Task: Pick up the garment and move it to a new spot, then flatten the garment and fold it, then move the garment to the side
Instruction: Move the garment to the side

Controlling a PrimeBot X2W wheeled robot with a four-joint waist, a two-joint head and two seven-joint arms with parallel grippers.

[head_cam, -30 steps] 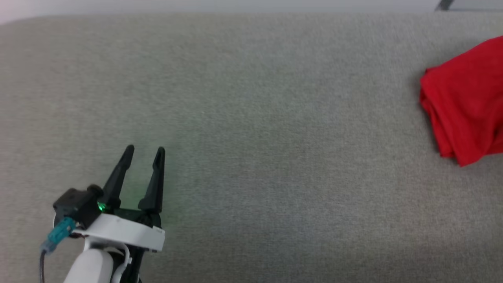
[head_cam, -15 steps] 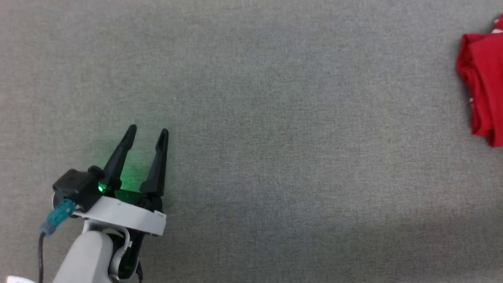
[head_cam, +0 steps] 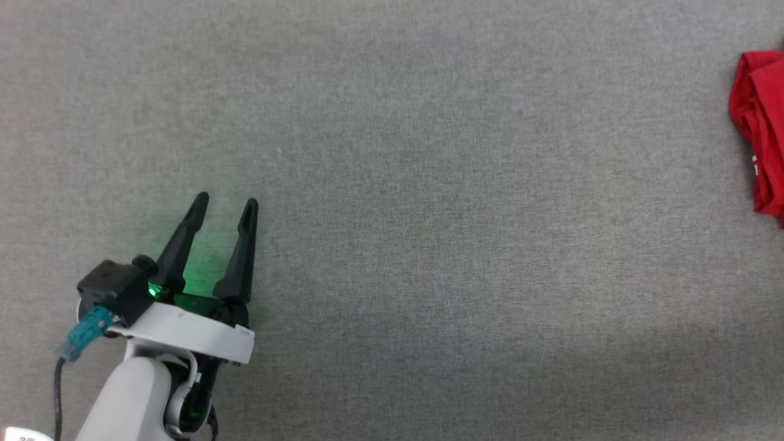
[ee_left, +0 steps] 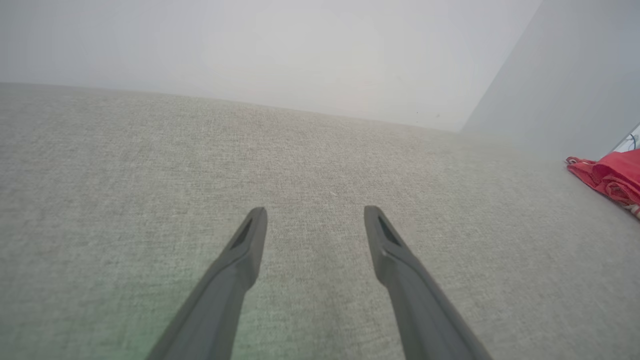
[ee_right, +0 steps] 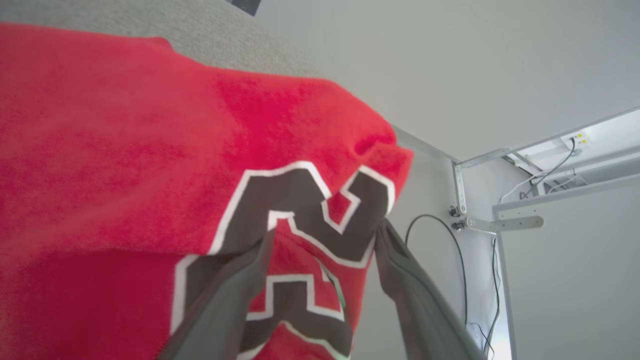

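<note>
We see flat grey woven fabric surface (head_cam: 429, 184) running to pale plain wall (ee_left: 250, 50) at far edge. White metal frame (ee_right: 500, 220) and thin black cable (ee_right: 440, 235) off right side. Red jersey garment (head_cam: 762, 153) with black, white-edged lettering lies bunched at far right of surface, well apart from left claw (head_cam: 226, 200). Left claw at near left, fingers spread wide, empty, over bare surface. Right claw (ee_right: 325, 231) at garment, fingers spread wide, red cloth between them; we cannot tell whether cloth touches them.
</note>
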